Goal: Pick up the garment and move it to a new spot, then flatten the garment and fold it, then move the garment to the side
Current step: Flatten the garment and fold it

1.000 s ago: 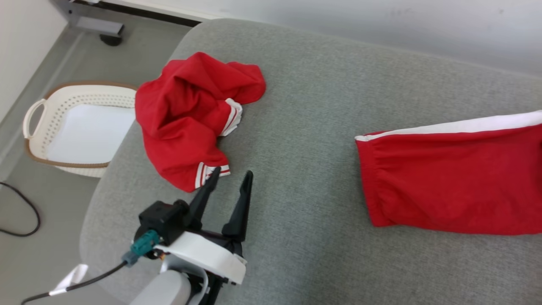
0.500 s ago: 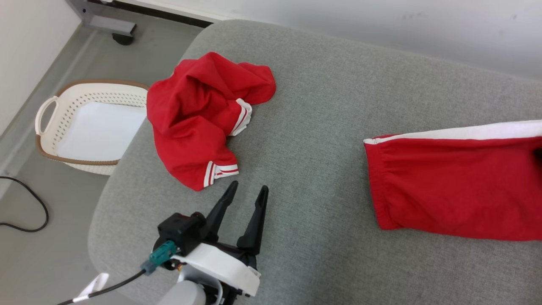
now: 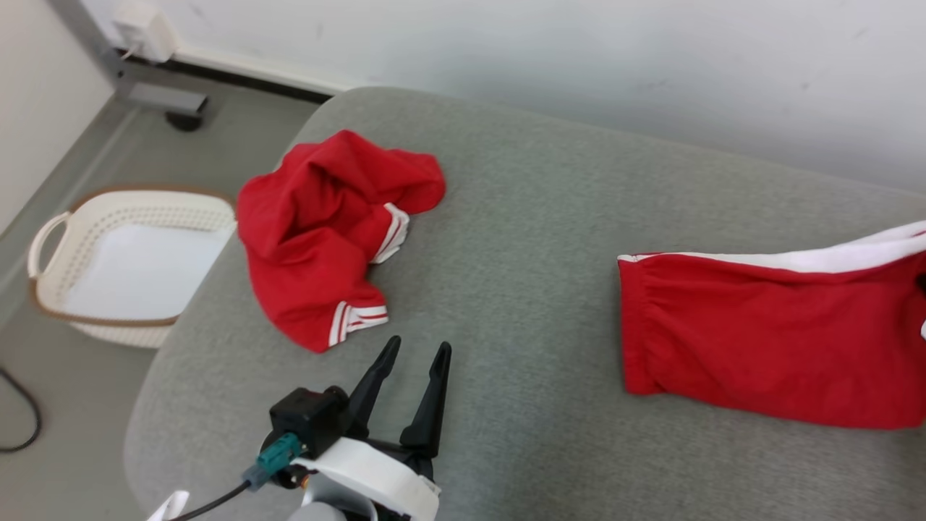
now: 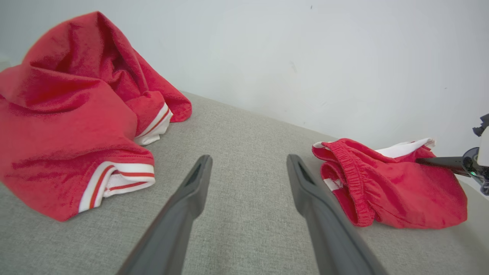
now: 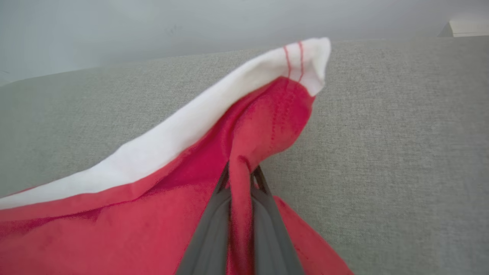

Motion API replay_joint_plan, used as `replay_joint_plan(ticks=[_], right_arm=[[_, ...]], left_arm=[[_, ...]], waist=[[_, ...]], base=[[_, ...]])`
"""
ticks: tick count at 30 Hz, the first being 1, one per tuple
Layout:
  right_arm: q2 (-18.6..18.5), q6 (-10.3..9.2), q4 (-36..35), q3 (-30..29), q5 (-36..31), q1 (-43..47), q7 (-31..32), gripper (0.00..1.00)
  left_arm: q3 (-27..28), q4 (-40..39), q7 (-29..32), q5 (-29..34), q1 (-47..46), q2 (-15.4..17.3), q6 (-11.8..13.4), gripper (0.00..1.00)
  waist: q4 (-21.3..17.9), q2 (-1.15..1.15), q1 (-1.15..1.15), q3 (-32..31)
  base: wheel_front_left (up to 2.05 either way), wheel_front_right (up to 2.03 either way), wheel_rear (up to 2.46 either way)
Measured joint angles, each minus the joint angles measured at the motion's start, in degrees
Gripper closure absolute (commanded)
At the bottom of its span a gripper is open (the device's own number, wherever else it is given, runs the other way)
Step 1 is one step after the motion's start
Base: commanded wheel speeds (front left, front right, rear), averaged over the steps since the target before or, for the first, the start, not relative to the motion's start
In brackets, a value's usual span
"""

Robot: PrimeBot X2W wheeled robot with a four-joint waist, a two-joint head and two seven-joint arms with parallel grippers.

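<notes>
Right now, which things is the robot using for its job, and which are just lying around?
For the job:
red shorts, pinched in the shut right gripper
left gripper, open and empty
grey cushion under the clothes

Just lying about, for now:
crumpled red top
white basket on the floor

The shirt point(image 3: 318, 231) lies near the cushion's point(image 3: 521, 239) far left corner, the shorts point(image 3: 759, 340) well apart at its right edge. The left gripper point(image 3: 418, 343) is toward the near edge, just before the shirt. The basket point(image 3: 123, 334) stands on the floor point(image 3: 51, 405), left of the cushion.
</notes>
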Motion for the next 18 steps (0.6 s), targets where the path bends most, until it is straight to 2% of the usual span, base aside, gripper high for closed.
replay_joint_plan(ticks=[5,12,18], right_arm=[[-0.2,0.00,-0.6,1.0,-0.1,3.1,-2.3,1.00],[-2.5,-0.01,-1.1,1.9,-0.9,5.7,-5.6,1.00],[-0.8,-0.01,-5.3,3.6,-1.2,6.2,-7.0,1.00]], left_arm=[[1.6,0.5,0.0,0.9,1.5,-0.2,0.0,0.00],[4.8,-0.8,0.0,3.4,3.4,-0.9,0.4,0.00],[8.0,-1.3,0.0,5.3,5.0,-2.1,-0.5,0.00]], waist=[[-3.4,0.00,0.00,-2.2],[-8.8,0.00,0.00,-4.7],[-12.5,0.00,0.00,-6.0]], base=[[0.00,0.00,0.00],[0.00,0.00,0.00],[0.00,0.00,0.00]])
